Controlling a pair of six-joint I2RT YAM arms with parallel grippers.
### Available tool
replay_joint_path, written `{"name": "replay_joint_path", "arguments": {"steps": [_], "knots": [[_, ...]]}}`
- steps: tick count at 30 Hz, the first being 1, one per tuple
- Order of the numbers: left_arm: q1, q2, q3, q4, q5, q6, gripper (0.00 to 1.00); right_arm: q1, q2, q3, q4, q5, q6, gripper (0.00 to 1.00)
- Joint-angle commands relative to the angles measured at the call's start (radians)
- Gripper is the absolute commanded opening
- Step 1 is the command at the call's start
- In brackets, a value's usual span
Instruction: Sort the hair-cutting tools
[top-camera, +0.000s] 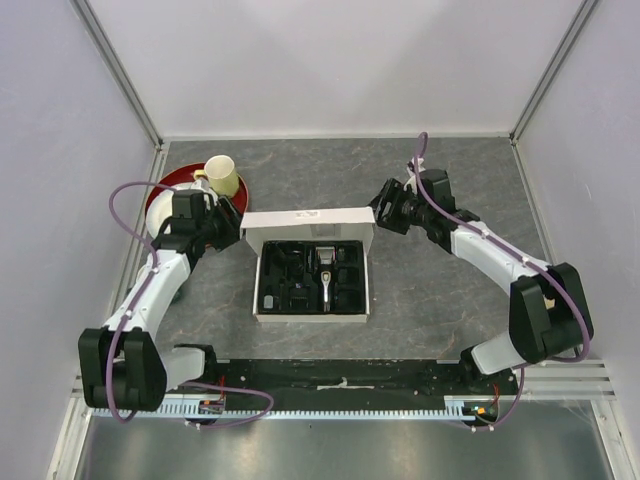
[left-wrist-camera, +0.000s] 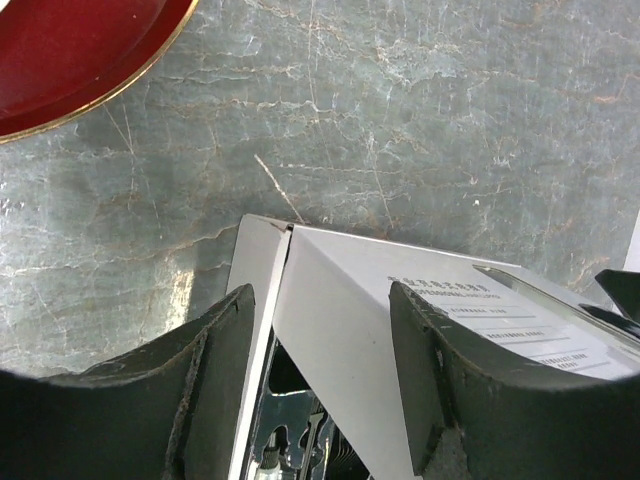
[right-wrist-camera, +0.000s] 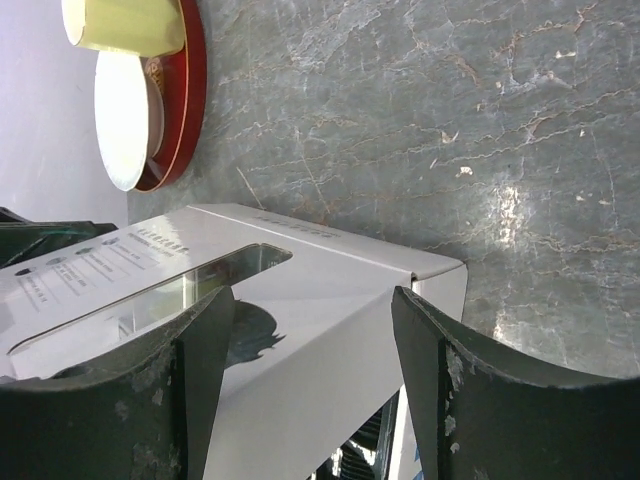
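Desk, grey marble-look top. White cardboard box sat open at centre, lid flipped up toward the far side. Black moulded tray inside the box.

Clipper, black and silver, lay in the tray right of middle, lengthwise near to far. Comb attachments, small black blocks, filled the slots on either side of it. Cord and brush could not be made out in the dark tray.

Left fingers stood apart, nothing between them, at the far-left corner of the box; from the wrist view the lid's edge showed in the gap, contact not clear. Right fingers were likewise spread and empty, at the lid's far-right corner, the lid's white panel visible between them.

Red tray was at the far left of the desk, carrying a pale yellow mug and a white plate, close to the box.
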Motion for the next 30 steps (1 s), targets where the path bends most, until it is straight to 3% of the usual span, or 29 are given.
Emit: {"name": "replay_joint_path", "arguments": {"steps": [1, 8, 12, 17, 30], "knots": [[-0.005, -0.054, -0.031, 0.008, 0.054, -0.009, 0.63, 0.003, -0.074, -0.022, 0.020, 0.011, 0.015, 0.72], [-0.006, -0.088, -0.061, -0.010, 0.005, -0.005, 0.63, 0.003, -0.149, -0.008, -0.138, 0.278, -0.056, 0.72], [-0.006, -0.118, -0.074, -0.024, -0.054, -0.013, 0.63, 0.004, -0.198, -0.022, -0.190, 0.346, -0.080, 0.72], [-0.006, -0.174, -0.100, -0.033, -0.117, -0.030, 0.64, 0.004, -0.257, -0.083, -0.225, 0.320, -0.103, 0.71], [-0.006, -0.246, -0.176, -0.018, -0.065, -0.047, 0.63, 0.095, -0.318, -0.186, -0.159, 0.179, -0.105, 0.68]]}}
